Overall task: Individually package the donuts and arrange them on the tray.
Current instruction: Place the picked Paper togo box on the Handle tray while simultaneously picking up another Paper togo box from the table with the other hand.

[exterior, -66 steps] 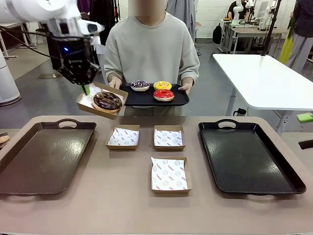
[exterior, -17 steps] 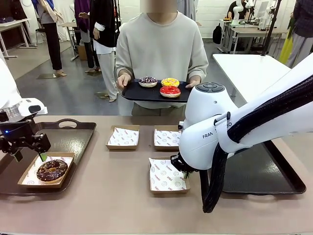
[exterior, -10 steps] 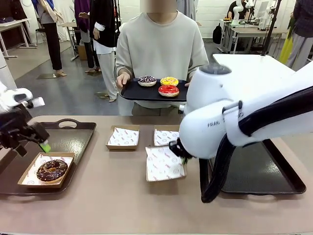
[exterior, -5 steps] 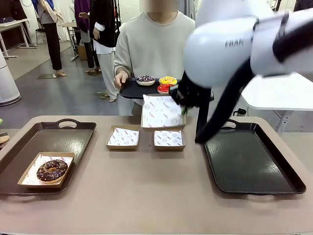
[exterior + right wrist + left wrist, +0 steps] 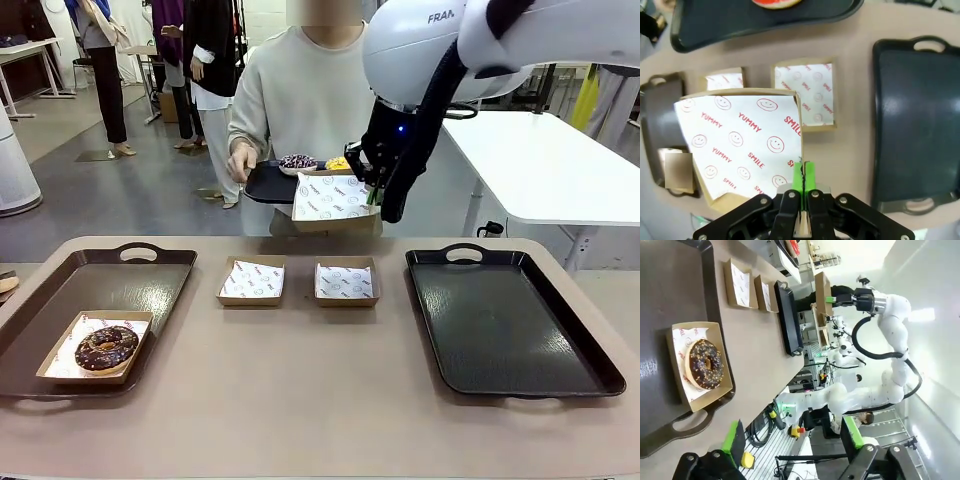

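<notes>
My right gripper [image 5: 372,192] [image 5: 802,176] is shut on the rim of an empty paper-lined box [image 5: 330,199] [image 5: 740,142], held in the air just in front of the person's black tray [image 5: 262,185]. On that tray sit a sprinkled chocolate donut [image 5: 297,161], a yellow donut [image 5: 338,163] partly hidden by the box, and a red donut [image 5: 775,3]. A dark chocolate donut [image 5: 106,346] [image 5: 705,364] lies in its box on the brown tray [image 5: 60,300]. My left gripper [image 5: 792,437] hangs open outside the front view, holding nothing.
Two empty lined boxes [image 5: 252,279] [image 5: 344,282] stand side by side mid-table. A bare black tray [image 5: 510,320] lies at the right. The person stands at the far edge holding the donut tray with both hands. A white table stands behind on the right.
My right arm has lifted the empty box off the table and carried it up to the person's tray. My left arm has pulled back out of the front view.
</notes>
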`<move>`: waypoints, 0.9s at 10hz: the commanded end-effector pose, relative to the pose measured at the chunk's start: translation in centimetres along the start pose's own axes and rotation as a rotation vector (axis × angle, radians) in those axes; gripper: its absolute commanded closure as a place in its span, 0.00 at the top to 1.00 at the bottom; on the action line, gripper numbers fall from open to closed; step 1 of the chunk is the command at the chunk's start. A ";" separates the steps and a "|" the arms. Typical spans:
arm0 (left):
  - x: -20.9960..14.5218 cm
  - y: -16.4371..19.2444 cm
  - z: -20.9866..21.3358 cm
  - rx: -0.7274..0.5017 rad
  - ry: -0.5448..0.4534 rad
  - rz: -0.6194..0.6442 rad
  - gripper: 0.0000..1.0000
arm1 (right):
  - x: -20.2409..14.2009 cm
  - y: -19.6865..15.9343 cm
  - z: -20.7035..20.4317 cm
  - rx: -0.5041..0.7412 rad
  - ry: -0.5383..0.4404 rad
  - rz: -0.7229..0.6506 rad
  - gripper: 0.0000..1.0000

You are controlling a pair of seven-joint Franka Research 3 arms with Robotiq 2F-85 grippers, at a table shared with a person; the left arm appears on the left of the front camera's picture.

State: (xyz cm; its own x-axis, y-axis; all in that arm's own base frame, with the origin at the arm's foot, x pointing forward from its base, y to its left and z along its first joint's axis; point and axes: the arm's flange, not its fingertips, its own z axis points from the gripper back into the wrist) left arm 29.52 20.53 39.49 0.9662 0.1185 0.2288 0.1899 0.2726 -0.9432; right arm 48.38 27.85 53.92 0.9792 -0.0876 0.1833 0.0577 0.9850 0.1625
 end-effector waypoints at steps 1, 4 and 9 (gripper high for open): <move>0.6 -0.2 0.5 0.012 -0.013 -0.059 1.00 | 2.6 0.2 -0.3 -0.052 0.052 0.000 0.00; 0.0 0.0 0.0 0.000 0.000 0.000 1.00 | 4.5 -1.2 -2.8 -0.101 0.115 0.006 0.00; 0.0 0.0 0.0 0.000 0.000 0.000 1.00 | 3.3 -1.3 -2.1 -0.047 0.069 -0.022 0.00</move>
State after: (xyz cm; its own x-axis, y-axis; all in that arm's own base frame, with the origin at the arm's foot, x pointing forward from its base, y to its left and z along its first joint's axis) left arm 29.73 20.57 39.29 0.9678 0.1080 0.2274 0.1886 0.2868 -0.9392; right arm 52.09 26.91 52.42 0.9905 -0.0894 0.1044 0.0782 0.9913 0.1063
